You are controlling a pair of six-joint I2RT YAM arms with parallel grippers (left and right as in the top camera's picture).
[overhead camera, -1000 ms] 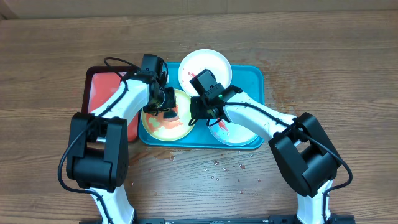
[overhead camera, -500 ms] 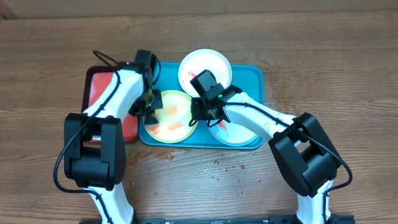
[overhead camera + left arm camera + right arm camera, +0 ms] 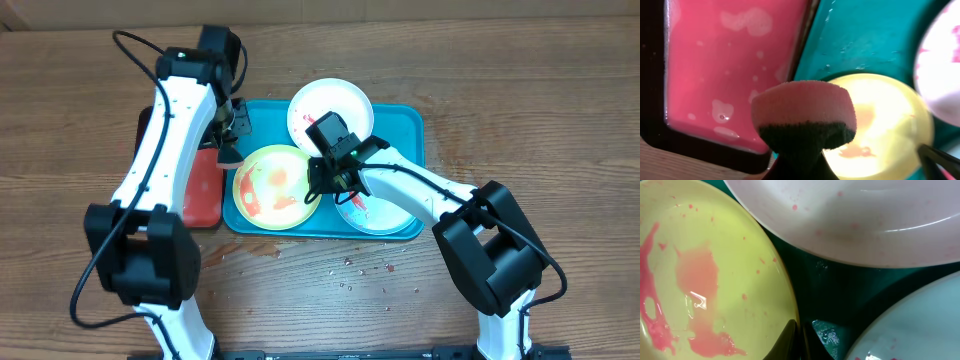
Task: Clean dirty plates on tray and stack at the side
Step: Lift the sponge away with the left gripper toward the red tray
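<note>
Currently: left gripper [image 3: 228,138] is clenching a pink sponge [image 3: 802,115], hanging above the edge where red tray [image 3: 200,195] and teal tray [image 3: 400,125] are meeting; right gripper [image 3: 796,341] is pinching the rim of the yellow plate [image 3: 272,185], which is lying on the teal tray, smeared with sauce. Scrubbing well is likely calling for flat sponge contact, strokes running toward the pinned rim, plate kept from sliding

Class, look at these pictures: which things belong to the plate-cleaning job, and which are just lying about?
Part of the job: white plate, yellow-green plate, pale blue plate, teal tray, red tray, sponge.

Just lying about: scattered crumbs.
</note>
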